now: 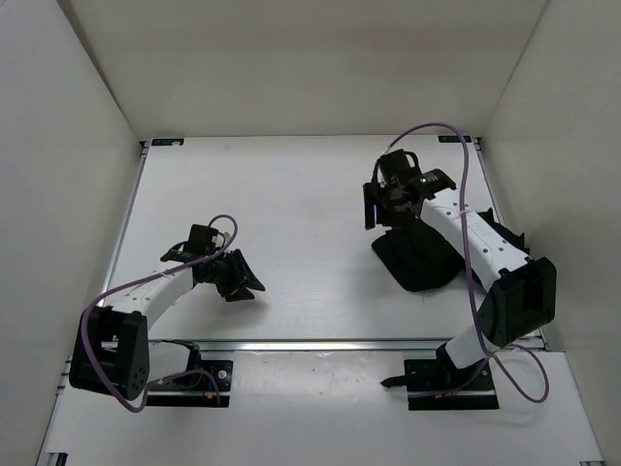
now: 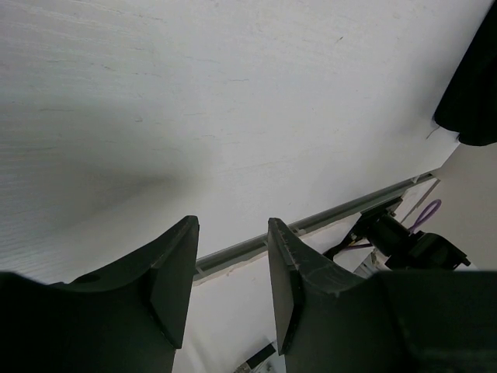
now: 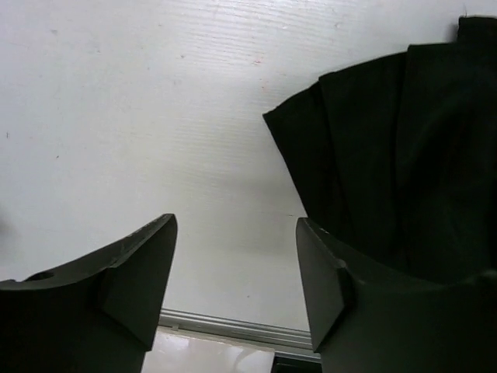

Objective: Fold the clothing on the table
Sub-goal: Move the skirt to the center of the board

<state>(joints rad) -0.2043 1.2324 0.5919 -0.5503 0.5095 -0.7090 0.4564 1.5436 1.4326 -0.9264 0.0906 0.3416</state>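
Clothing (image 1: 417,257) in a black pleated heap, flat on the table (image 1: 291,194). Right gripper (image 3: 237,225) just beside the clothing's left edge, well above the white surface, jaws apart with nothing between them. Left gripper (image 2: 231,229) well apart from the clothing, off to its left, jaws likewise spread and empty.

The left arm (image 1: 160,291) and the right arm (image 1: 475,243) have white shells on the long links and black housings at the joints. A thin purple cable (image 1: 466,175) runs in loose loops along each arm. Each arm has a black base plate (image 1: 184,381). A small green light (image 1: 425,179) glows on the right wrist. The left claw (image 2: 233,225) and the right claw (image 3: 235,225) have matt black, wedge-shaped fingers (image 3: 132,287) with flat inner faces.
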